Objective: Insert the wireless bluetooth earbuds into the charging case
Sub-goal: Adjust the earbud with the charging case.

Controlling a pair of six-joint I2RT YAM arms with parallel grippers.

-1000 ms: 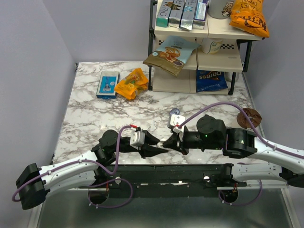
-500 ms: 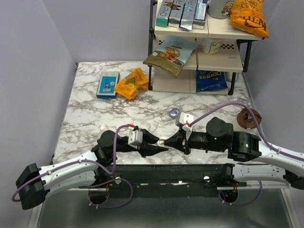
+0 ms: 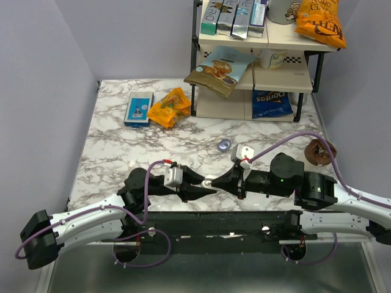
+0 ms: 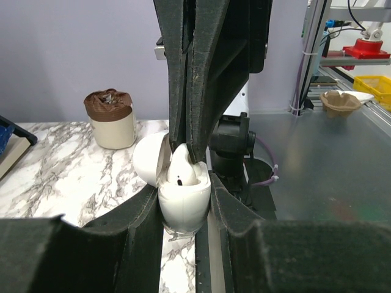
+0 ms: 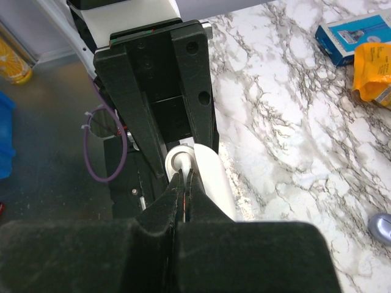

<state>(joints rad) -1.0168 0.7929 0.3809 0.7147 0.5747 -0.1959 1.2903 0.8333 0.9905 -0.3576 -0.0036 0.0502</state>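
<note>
Jaws of my left gripper (image 4: 185, 196) clench the white charging case (image 4: 183, 210) (lid open); those of my right gripper (image 4: 186, 157) pinch together at the earbud (image 4: 182, 176) inside. Marble table (image 3: 122, 146) lies beneath.

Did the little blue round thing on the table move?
No. The little blue round thing lies in the same spot as before, down and to the right of the black shelf leg.
</note>
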